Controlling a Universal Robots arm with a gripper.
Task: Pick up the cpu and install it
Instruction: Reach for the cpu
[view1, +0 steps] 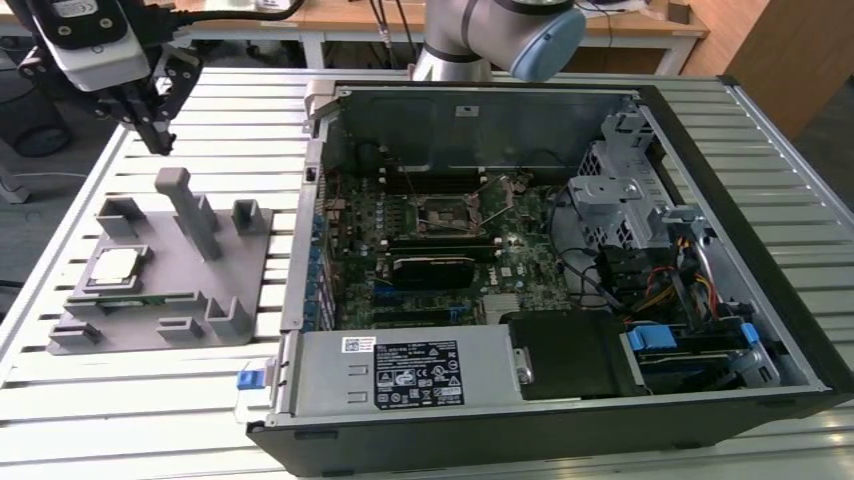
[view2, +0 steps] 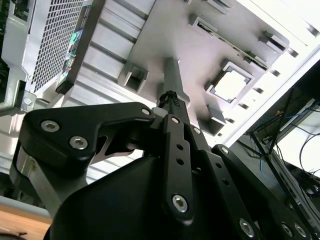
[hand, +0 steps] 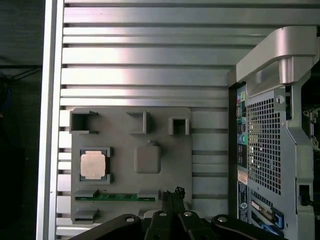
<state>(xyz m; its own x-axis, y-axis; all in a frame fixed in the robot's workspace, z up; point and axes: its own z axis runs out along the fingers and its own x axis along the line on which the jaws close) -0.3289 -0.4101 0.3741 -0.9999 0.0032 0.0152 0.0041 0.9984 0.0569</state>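
Observation:
The cpu (view1: 111, 265) is a small silvery square lying flat in a pocket of the grey fixture tray (view1: 158, 240), at the exterior view's left. It also appears in both wrist views (hand: 93, 164) (view2: 231, 85). My gripper (view1: 159, 140) hangs well above the table just beyond the tray's far edge, apart from the cpu. Its fingers (hand: 173, 192) are pressed together, shut on nothing. The open computer case (view1: 747, 200) lies at the exterior view's right, with the motherboard's socket (view1: 447, 212) exposed and its lever raised.
A tall grey post (view1: 194, 215) rises from the tray near the cpu. A green memory stick (hand: 115, 196) sits in a tray slot. Inside the case are a drive cage (view1: 621, 190), cables and a power supply (view1: 400, 375). The table (view1: 227, 110) is slatted metal.

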